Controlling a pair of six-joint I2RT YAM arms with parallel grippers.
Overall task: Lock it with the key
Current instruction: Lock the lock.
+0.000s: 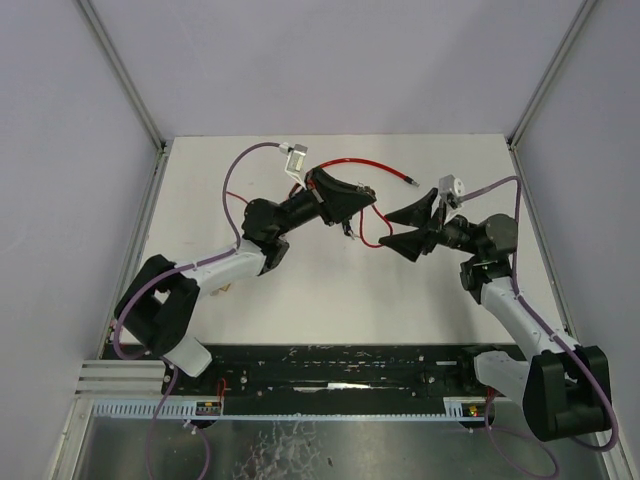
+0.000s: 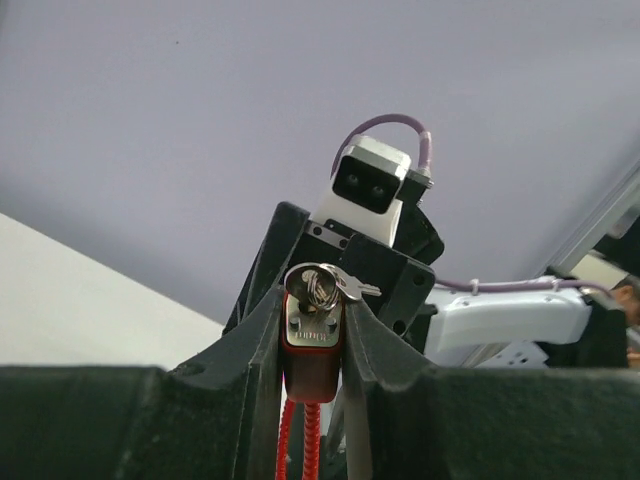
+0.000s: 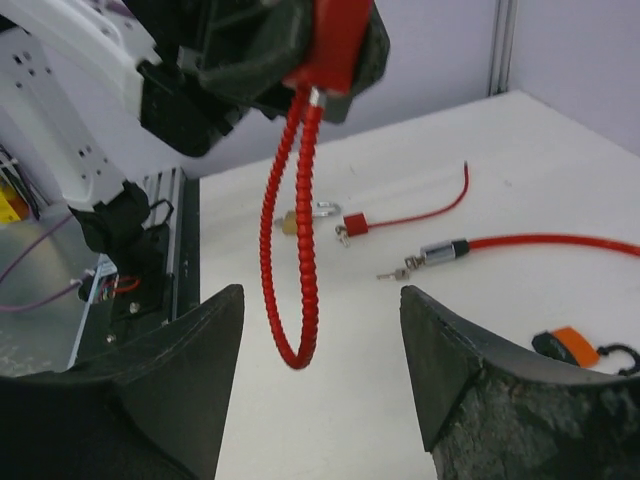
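My left gripper (image 2: 315,305) is clamped on the red cable lock (image 2: 312,350). The key (image 2: 345,287) sits in the end facing my right gripper (image 3: 320,300), whose jaws stand apart on nothing. I judge insertion done; whether it is turned I cannot tell. The left wrist view and the top external view show the key. The right wrist view shows the cable loop (image 3: 290,250) hanging below the lock and, beyond it, a small brass padlock (image 3: 300,218) on the counter (image 3: 350,400).

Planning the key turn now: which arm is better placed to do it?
Right. The right claw is open and empty, pointed toward the cable loop hanging below the red lock. The left claw is busy clamping that lock.
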